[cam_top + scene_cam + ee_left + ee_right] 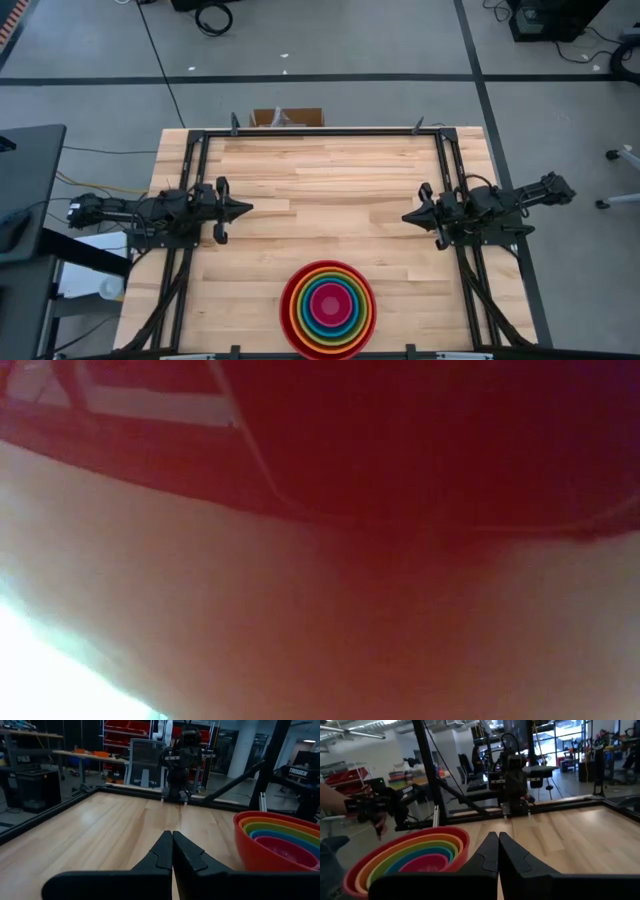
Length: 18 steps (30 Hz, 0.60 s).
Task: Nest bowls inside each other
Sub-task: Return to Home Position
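The bowls sit nested in one stack near the table's near edge, at its middle: red outermost, then orange, olive-green, blue, and magenta-pink innermost. The stack also shows in the left wrist view and the right wrist view. The red bowl's wall fills the low view. My left gripper is shut at the table's left side, pointing level toward the right. My right gripper is shut at the right side, pointing level toward the left. Both hang above the wood, far from the stack.
A black metal frame runs along the table's far and side edges. A small cardboard box stands just beyond the far edge. Bare wood lies between the two grippers. A person's hand shows beyond the table in the right wrist view.
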Each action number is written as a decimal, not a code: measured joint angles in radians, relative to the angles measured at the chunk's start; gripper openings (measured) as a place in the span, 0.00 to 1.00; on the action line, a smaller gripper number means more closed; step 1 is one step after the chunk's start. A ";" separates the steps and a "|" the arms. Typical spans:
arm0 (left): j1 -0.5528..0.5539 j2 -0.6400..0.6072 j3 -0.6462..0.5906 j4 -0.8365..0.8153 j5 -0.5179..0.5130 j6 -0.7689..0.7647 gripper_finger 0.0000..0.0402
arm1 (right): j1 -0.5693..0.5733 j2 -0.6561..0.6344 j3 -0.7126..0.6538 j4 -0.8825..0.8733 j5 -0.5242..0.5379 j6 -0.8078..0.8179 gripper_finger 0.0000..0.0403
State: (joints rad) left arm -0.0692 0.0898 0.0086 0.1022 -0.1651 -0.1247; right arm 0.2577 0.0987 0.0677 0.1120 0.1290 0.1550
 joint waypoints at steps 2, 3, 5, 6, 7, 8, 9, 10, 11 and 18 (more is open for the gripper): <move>0.000 0.000 0.000 0.001 0.000 -0.003 0.02 | 0.000 -0.013 0.000 -0.014 -0.005 -0.019 0.02; 0.000 0.000 0.000 0.000 -0.002 0.003 0.02 | 0.000 -0.018 0.000 -0.019 -0.016 -0.032 0.02; 0.000 0.000 0.000 0.001 -0.028 0.010 0.02 | 0.000 -0.026 0.000 -0.024 -0.038 -0.051 0.02; 0.000 0.000 0.000 0.007 -0.036 0.011 0.02 | 0.000 -0.028 0.000 -0.026 -0.046 -0.057 0.02; 0.000 0.000 0.000 0.014 -0.042 0.011 0.02 | 0.000 -0.030 0.000 -0.027 -0.054 -0.063 0.02; 0.000 0.000 0.000 0.020 -0.043 0.012 0.02 | 0.000 -0.030 0.000 -0.028 -0.063 -0.072 0.02; 0.000 0.000 0.000 0.021 -0.043 0.013 0.02 | 0.000 -0.031 0.000 -0.029 -0.069 -0.081 0.02; 0.000 0.000 0.000 0.021 -0.043 0.016 0.02 | 0.000 -0.031 0.000 -0.032 -0.071 -0.087 0.02; 0.000 0.000 0.000 0.022 -0.043 0.022 0.02 | 0.000 -0.030 0.000 -0.034 -0.071 -0.092 0.02; 0.000 0.000 -0.001 0.106 -0.046 0.060 0.02 | 0.000 -0.034 -0.060 0.052 -0.072 -0.072 0.02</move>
State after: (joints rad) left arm -0.0692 0.0902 0.0078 0.2084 -0.2111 -0.0651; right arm 0.2577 0.0643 0.0074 0.1642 0.0574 0.0830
